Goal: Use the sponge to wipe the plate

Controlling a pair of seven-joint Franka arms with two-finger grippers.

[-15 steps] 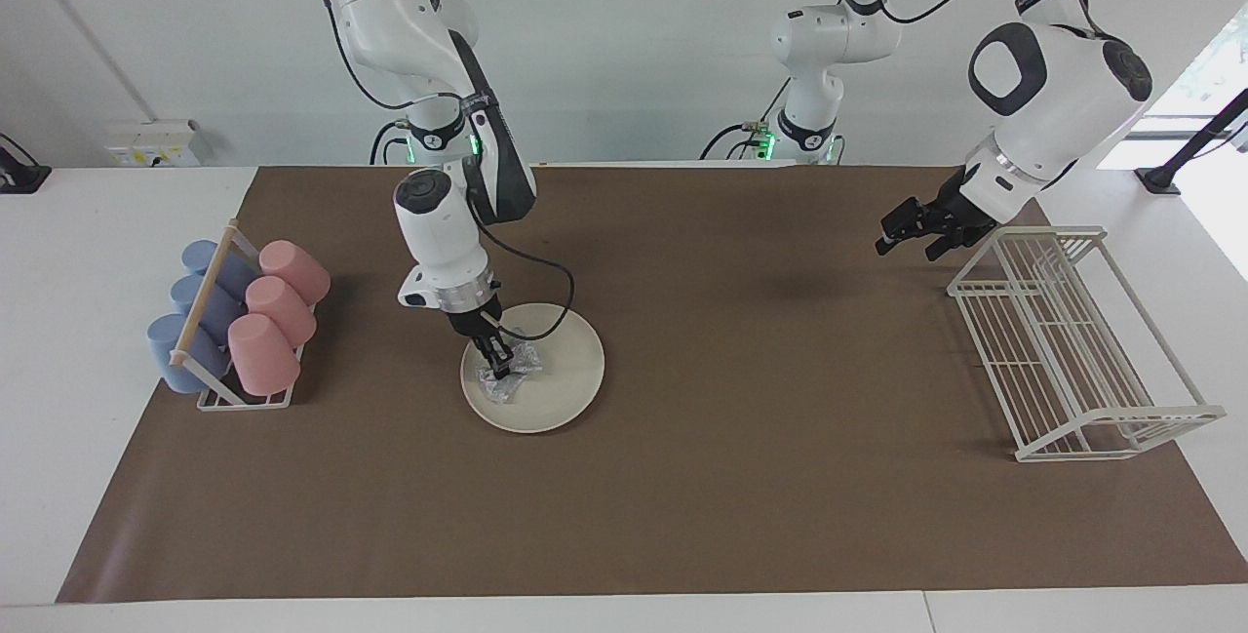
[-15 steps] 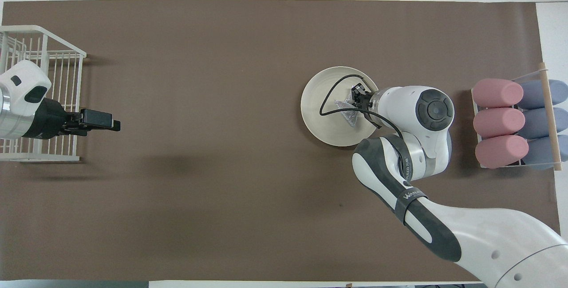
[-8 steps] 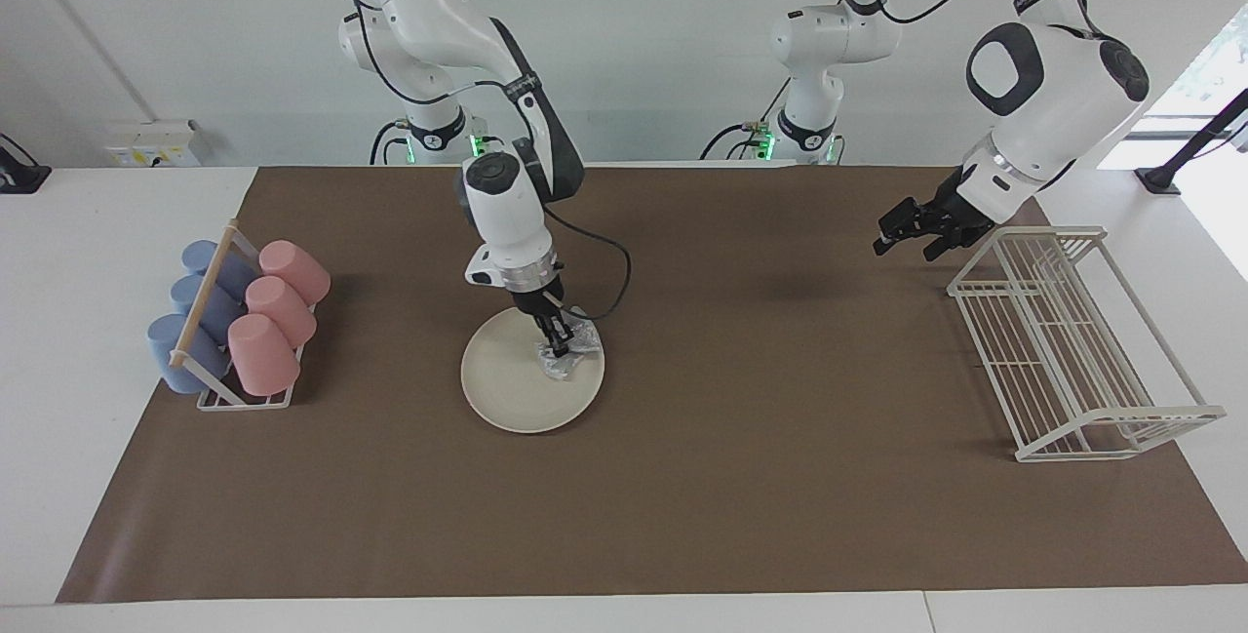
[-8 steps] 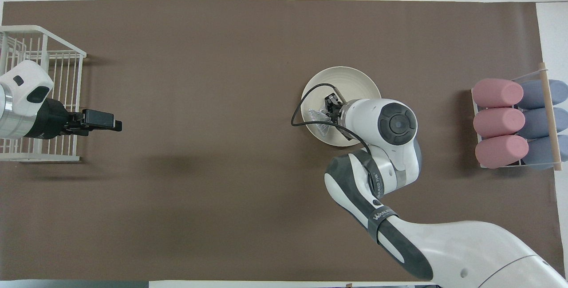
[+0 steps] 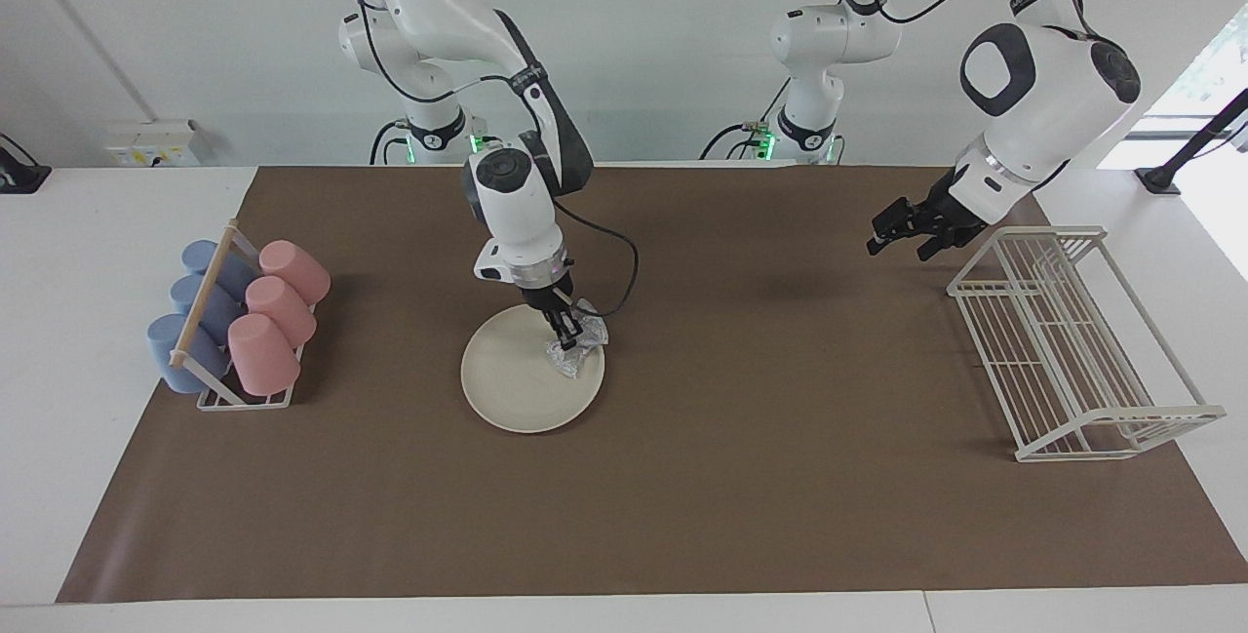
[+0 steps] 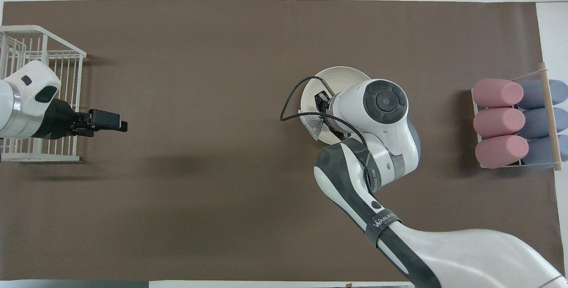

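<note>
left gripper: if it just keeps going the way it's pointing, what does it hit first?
Probably nothing but the brown mat. The left gripper waits in the air beside the wire rack, pointing almost straight down. The plate lies well away from where it would land.

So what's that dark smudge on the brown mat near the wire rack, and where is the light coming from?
In the facing view it is a soft shadow on the brown mat, below the raised left gripper beside the wire rack, so light likely falls from above; daylight glares at the window edge. In the overhead view the same blurred shadow lies under that gripper.
</note>
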